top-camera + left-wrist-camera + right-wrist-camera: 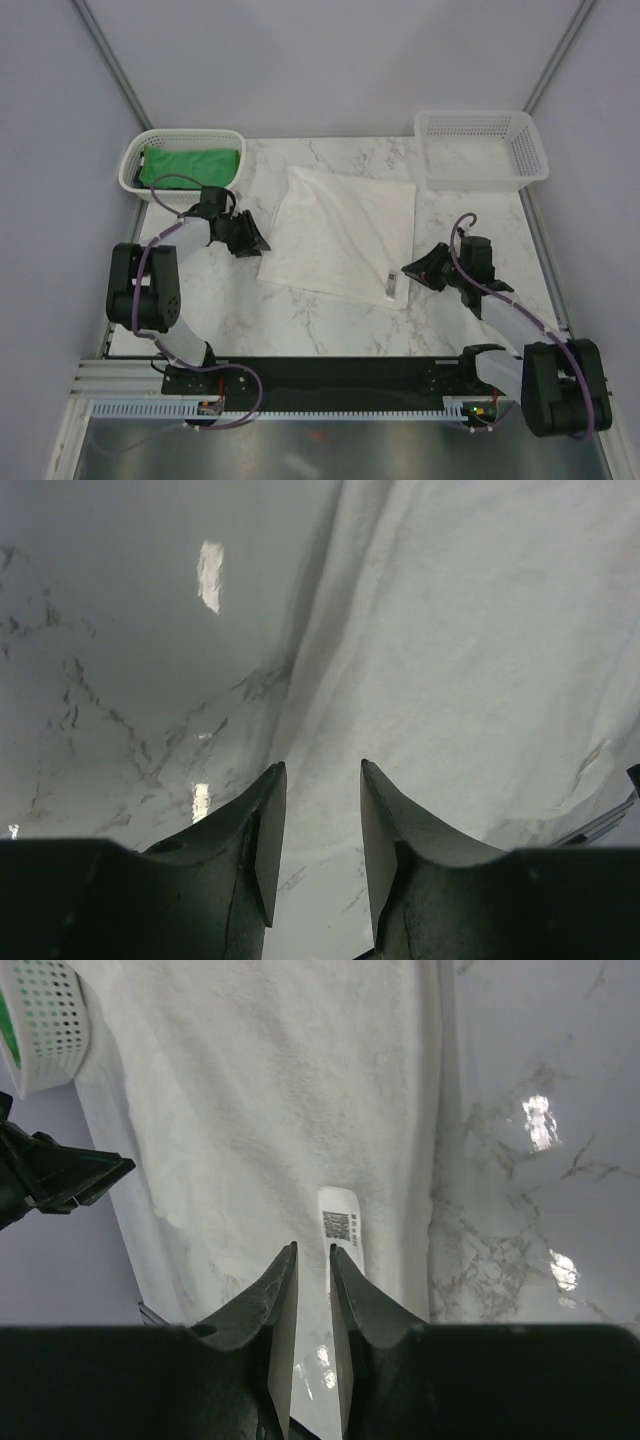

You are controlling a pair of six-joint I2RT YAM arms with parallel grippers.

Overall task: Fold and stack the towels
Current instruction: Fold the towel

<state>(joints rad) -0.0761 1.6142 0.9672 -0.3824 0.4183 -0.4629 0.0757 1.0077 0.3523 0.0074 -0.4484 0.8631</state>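
Towels: white towel (340,235) flat on marble table (300,325), green towel (190,165) in left basket (127,172). Left gripper (320,770) spread, empty, at white towel's left edge; right gripper (312,1250) narrowly parted, empty, near its tag (340,1222).

This looks like a robot test room, a kind of lab, not a home. A black left arm (160,270) and right arm (520,330) are bolted to a metal rail (330,375) at the near edge of a table (300,320) with a marble look. Wires (259,392) loop out from them. Plain pale walls (330,60) and metal poles (110,62) box the table in. On it sit a left basket (180,137), a right basket (480,122) and a white towel (340,230).
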